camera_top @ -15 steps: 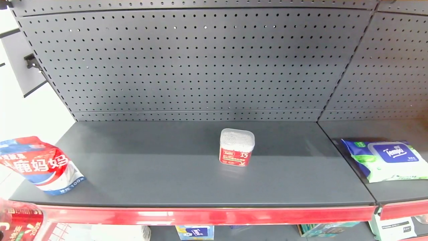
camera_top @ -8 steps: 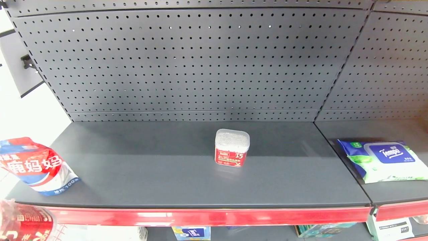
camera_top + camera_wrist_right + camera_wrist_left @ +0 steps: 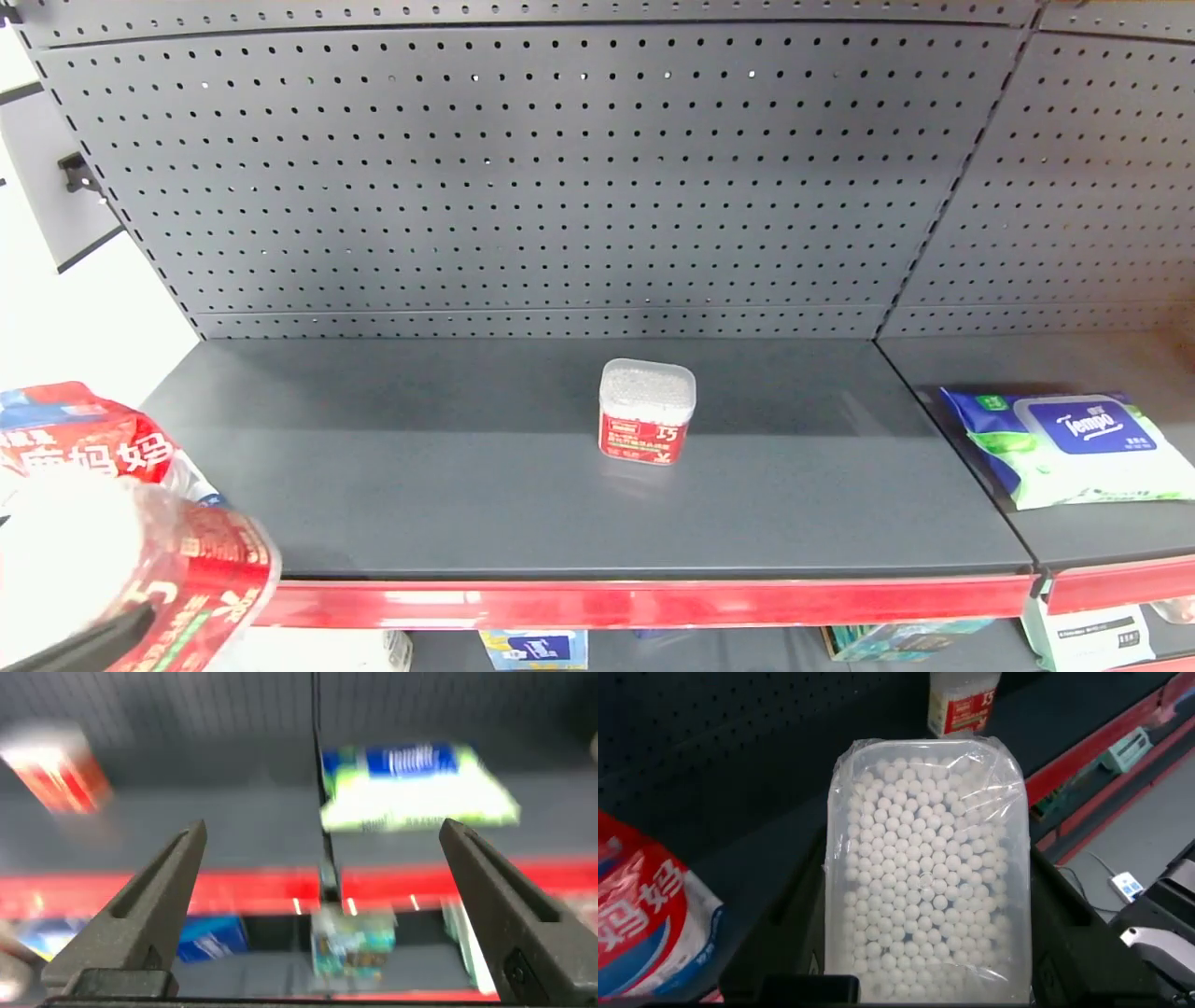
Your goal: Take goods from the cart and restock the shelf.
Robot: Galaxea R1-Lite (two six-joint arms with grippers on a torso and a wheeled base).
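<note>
here, the left gripper (image 3: 926, 952) holds a film-wrapped clear box of cotton swabs (image 3: 924, 859), its jaws clamped on the box's two sides. the box is at the front left corner of the grey shelf (image 3: 467, 495), partly covering the red price rail (image 3: 653, 602) in the head view. behind the held box, a red-and-blue pouch (image 3: 75, 439) sits at the shelf's left edge. a second swab box with a red label (image 3: 646, 411) stands upright mid-shelf, well apart from both. in the neighbouring bay to the right lies a blue-and-green pack of wet wipes (image 3: 1074, 448). the right gripper (image 3: 322, 905) hangs in front of the red rail, facing the wipes, its jaws wide apart. a perforated grey back panel (image 3: 523, 168) rises behind the shelf.
</note>
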